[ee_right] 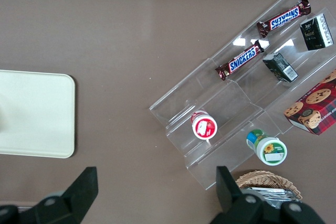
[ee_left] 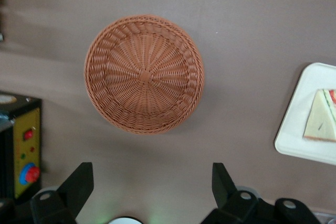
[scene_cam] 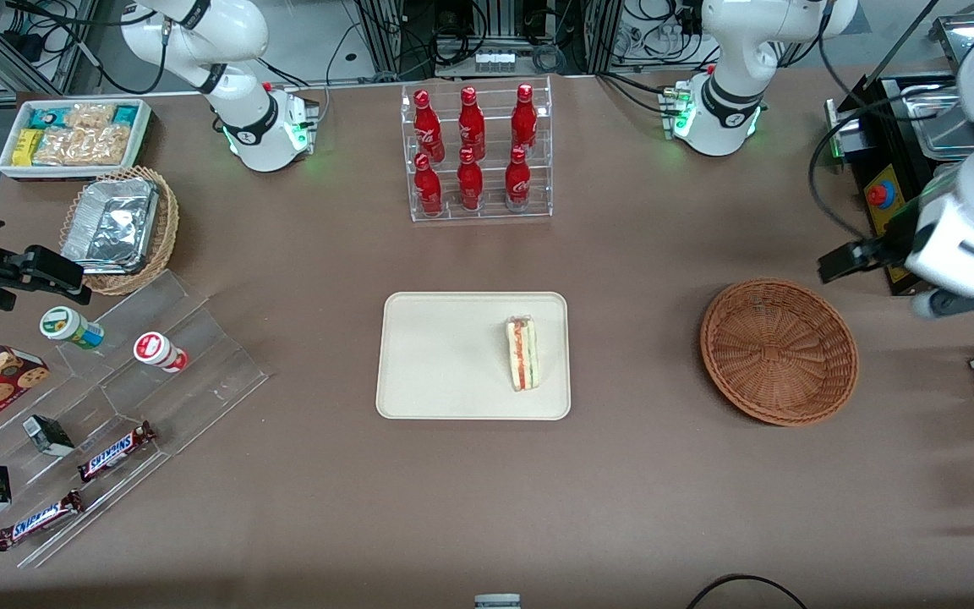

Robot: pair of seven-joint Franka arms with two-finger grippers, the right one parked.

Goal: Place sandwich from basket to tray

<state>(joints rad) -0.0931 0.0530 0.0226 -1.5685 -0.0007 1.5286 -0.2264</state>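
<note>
here — one sandwich [scene_cam: 522, 353], one tray [scene_cam: 436, 355], tool [ee_left: 152, 184] spread

The one clearly readable brand, "SNICKERS", is printed in blue on white across two brown candy bar wrappers [scene_cam: 116, 451] [scene_cam: 37, 520] lying on the clear acrylic stepped stand [scene_cam: 199, 372] at the front view's lower left.

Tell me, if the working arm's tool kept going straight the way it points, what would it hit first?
Probably bare table beside the basket. The open tool points downward, though depth is unclear.
</note>
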